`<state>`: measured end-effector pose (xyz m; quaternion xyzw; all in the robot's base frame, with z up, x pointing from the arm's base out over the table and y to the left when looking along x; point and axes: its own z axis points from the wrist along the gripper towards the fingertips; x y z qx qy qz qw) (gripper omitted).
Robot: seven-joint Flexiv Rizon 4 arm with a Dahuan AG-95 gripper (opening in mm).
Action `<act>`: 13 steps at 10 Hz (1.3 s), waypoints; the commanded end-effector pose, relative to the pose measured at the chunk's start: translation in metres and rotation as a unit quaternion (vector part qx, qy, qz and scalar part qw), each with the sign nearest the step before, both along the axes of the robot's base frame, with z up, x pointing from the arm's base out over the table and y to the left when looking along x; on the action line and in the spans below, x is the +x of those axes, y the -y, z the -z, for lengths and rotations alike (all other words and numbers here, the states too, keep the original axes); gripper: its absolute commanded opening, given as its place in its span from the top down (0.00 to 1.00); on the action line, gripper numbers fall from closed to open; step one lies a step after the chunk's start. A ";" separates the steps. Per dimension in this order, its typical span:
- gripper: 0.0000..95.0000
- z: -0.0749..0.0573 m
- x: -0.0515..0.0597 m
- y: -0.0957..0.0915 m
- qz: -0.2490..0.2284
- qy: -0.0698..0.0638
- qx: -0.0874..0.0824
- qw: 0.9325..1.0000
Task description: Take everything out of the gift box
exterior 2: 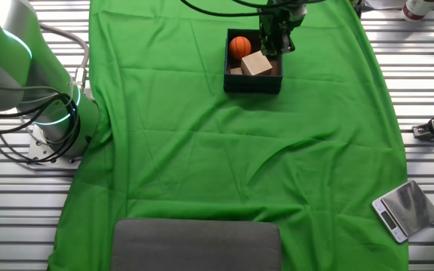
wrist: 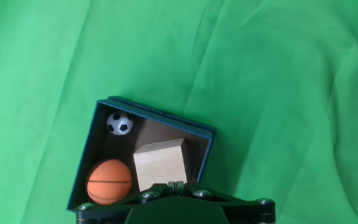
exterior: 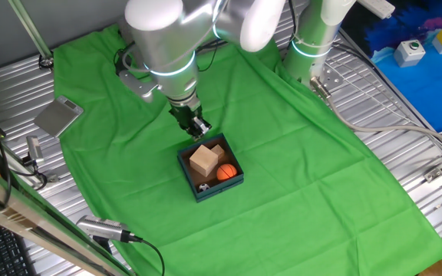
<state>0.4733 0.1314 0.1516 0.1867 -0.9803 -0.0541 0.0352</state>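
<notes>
The gift box [exterior: 219, 186], dark teal outside and brown inside, sits on the green cloth. It also shows in the other fixed view [exterior 2: 252, 84] and the hand view [wrist: 160, 115]. Inside lie an orange ball [wrist: 109, 182], a tiny soccer ball [wrist: 120, 123] and a tan wooden cube [wrist: 160, 165]. A second tan piece [exterior 2: 236, 71] shows beside the cube in the other fixed view. My gripper [exterior: 199, 127] hovers just above the box's rim, next to the cube. Its fingertips [wrist: 176, 183] are pressed together and hold nothing.
A small grey scale [exterior: 58, 116] lies at the cloth's edge and also shows in the other fixed view [exterior 2: 405, 209]. A flat grey plate [exterior 2: 196, 245] lies at the cloth's near end. The arm's base [exterior 2: 51, 113] stands beside the cloth. Cables and clamps line the metal table edges.
</notes>
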 end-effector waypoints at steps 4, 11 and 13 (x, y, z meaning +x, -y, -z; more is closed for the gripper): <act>1.00 0.000 0.000 0.000 -0.057 -0.002 0.006 0.998; 0.60 0.004 0.003 -0.011 -0.063 -0.001 0.012 0.998; 0.40 0.012 0.001 -0.023 -0.054 0.001 0.006 0.999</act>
